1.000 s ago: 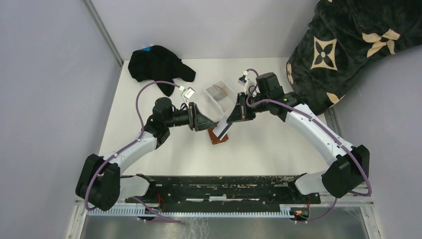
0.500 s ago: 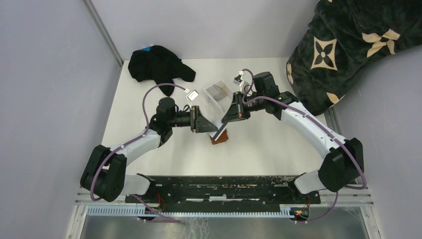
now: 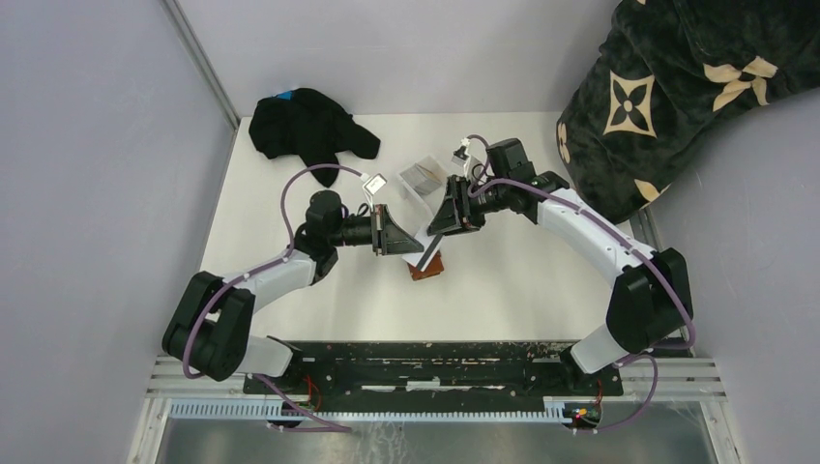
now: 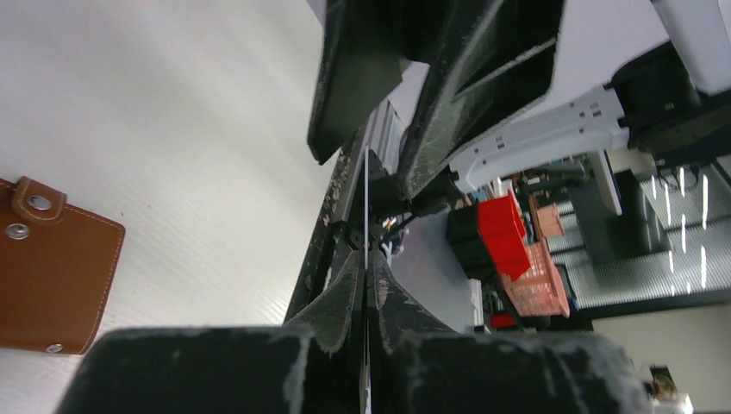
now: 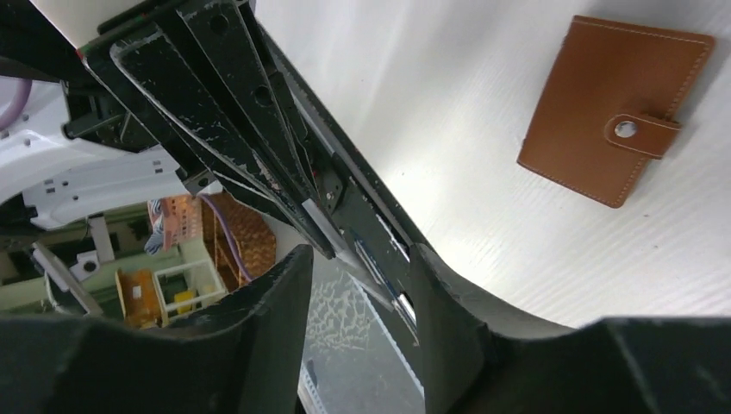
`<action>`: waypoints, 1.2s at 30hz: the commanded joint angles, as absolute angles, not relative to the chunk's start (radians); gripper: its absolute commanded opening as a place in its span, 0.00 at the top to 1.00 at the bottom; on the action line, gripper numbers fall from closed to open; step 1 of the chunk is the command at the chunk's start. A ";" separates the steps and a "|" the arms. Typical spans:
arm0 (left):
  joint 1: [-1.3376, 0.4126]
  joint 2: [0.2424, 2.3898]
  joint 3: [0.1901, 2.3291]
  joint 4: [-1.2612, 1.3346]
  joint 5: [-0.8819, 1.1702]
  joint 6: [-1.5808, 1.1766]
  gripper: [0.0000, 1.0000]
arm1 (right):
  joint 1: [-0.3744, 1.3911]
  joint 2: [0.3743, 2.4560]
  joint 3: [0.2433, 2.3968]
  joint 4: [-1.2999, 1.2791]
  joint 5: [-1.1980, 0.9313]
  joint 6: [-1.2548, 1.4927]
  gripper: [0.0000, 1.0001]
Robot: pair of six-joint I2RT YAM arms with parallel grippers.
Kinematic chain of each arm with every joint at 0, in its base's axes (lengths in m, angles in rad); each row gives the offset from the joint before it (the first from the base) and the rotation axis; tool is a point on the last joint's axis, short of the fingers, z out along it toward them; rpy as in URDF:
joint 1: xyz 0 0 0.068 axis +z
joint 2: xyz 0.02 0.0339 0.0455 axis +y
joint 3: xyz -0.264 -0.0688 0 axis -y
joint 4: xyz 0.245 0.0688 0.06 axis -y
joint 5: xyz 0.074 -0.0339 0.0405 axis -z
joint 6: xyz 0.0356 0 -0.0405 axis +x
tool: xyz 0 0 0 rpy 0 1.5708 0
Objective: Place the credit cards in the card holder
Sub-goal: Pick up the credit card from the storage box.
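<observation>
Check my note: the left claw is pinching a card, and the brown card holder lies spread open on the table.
Not open: the right wrist view shows the card holder folded shut on the table, though the tab isn't snapped. The left claw does pinch a card.

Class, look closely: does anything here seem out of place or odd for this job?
Yes. The wallet lies folded shut on the table, though a card is pinched between the left fingers above it, so no slot shows. A black garment also lies crumpled at the table's far left corner.
</observation>
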State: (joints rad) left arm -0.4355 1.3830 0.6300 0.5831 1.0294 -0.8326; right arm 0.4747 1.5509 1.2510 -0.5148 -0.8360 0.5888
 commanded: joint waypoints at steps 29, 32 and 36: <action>-0.572 1.202 0.520 0.697 0.151 -1.083 0.97 | 0.559 1.279 1.253 -0.401 -0.065 0.432 0.09; -0.574 1.218 0.518 0.736 0.164 -1.112 0.97 | 0.559 1.282 1.183 -0.350 -0.192 0.507 0.15; -0.575 1.237 0.518 0.774 0.185 -1.145 0.97 | 0.561 1.265 1.099 -0.238 -0.265 0.590 0.17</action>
